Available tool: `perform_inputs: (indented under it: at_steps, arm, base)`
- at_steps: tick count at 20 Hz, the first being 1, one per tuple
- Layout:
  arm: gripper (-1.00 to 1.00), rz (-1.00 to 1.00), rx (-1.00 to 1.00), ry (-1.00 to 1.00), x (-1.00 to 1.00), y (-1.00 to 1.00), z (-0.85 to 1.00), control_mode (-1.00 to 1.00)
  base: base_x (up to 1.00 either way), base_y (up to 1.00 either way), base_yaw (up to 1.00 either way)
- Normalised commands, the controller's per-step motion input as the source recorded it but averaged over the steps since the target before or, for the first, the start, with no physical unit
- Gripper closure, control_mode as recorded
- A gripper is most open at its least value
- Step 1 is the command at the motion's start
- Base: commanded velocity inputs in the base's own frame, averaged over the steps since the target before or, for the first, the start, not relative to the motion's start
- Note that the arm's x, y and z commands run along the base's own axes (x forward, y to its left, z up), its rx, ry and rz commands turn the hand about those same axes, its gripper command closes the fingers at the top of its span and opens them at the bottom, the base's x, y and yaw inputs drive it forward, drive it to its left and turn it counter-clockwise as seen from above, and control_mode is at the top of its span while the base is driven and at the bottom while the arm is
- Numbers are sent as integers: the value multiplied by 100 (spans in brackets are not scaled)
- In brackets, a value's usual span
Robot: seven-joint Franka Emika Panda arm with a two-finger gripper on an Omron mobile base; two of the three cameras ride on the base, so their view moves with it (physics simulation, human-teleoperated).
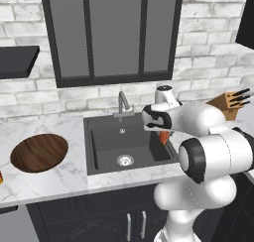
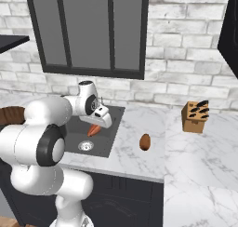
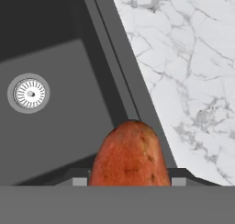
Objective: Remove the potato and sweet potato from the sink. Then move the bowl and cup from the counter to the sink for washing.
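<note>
Sweet potato (image 3: 130, 154) clamped in gripper (image 2: 96, 127), long axis in line with fingers, hanging over sink (image 1: 99, 137) at its right edge; bare counter (image 2: 135, 128) immediately rightward, beside potato (image 2: 145, 142).

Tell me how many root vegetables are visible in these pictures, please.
2. The sweet potato is held in the end effector above the sink; the potato lies on the counter right of it.

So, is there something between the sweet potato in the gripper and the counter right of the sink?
Nothing visible: the sweet potato hangs above the sink's right rim, beside bare counter; the potato lies farther right.
</note>
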Motion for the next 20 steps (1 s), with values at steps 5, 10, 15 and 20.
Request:
perform_inputs:
  at_steps: [5,10,15,20]
  arm:
    - [100,0,0,0,16,-30,2,-100]
    - [100,0,0,3,21,-28,0,-100]
    - [100,0,0,5,20,-30,0,-100]
    - [100,0,0,8,21,-33,0,-100]
  base:
    - [0,0,0]
    - [0,0,0]
    - [0,0,0]
    - [0,0,0]
